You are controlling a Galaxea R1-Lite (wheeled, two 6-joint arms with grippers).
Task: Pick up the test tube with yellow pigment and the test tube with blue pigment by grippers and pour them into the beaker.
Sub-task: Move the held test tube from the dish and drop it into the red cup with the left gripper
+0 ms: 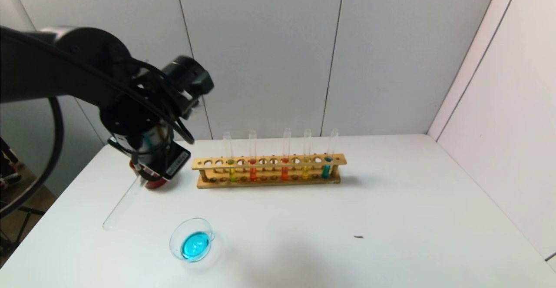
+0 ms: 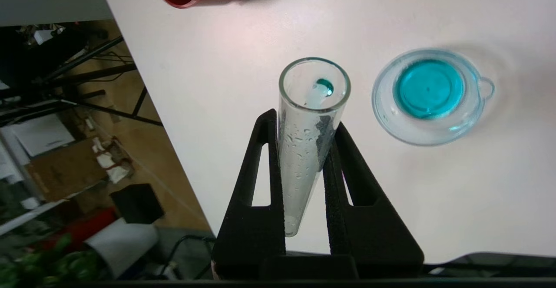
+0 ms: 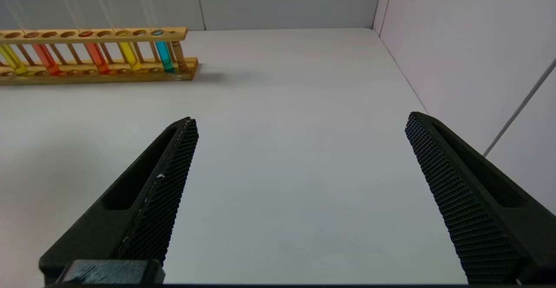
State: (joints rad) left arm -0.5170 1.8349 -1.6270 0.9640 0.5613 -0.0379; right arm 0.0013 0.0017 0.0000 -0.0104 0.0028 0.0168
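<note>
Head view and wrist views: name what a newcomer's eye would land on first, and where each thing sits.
The beaker near the table's front, its bottom bright with cyan-blue liquid, draws the eye first. Just to its left, the left gripper is shut on a tilted, nearly empty test tube with droplets and a blue trace inside. Behind, a wooden rack holds tubes of yellow, orange, red and blue liquid; the right gripper stands open above bare table.

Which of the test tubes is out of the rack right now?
The nearly empty test tube clamped in the left gripper, tilted, mouth up, over the table beside the beaker of blue liquid. The other five stand upright in the wooden rack.
</note>
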